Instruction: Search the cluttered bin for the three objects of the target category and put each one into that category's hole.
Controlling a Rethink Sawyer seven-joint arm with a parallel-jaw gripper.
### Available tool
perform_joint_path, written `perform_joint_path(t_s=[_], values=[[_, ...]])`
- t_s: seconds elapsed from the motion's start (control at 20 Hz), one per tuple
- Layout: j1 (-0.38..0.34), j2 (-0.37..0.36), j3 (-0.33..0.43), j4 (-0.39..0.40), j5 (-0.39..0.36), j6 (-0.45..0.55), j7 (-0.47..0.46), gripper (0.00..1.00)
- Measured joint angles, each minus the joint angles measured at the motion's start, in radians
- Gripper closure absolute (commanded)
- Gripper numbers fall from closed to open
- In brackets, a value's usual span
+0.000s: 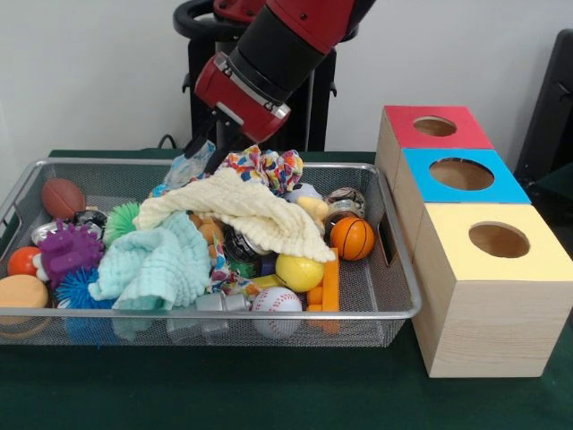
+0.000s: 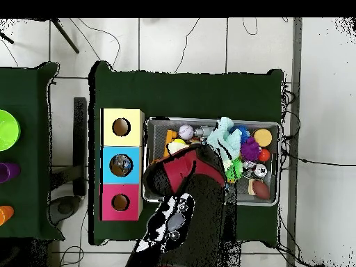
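Likely robotics lab: pedestal-mounted arm [image 1: 277, 45], green-clothed table [image 2: 188, 87], cables [image 2: 208, 35] across tiled floor [image 2: 320, 83].

One wire basket [image 1: 394, 315]; three holed boxes: red [image 1: 398, 133], blue [image 1: 421, 186], yellow [image 1: 501, 305]; several cloths [image 1: 260, 210].

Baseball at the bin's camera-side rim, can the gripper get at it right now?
Probably yes: the baseball lies uncovered, with nothing over it and open from above. The gripper is over the opposite side of the bin.

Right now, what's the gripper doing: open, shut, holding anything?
Gripper: down at the far rim of the bin, beside the floral cloth; open or shut, and whether it holds anything, cannot be told.
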Motion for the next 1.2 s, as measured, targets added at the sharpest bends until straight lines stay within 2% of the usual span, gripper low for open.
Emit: perform_joint_path(t_s=[1.2], values=[[0.041,-0.077,0.004,0.007,0.102,0.174,0.0,1.0]])
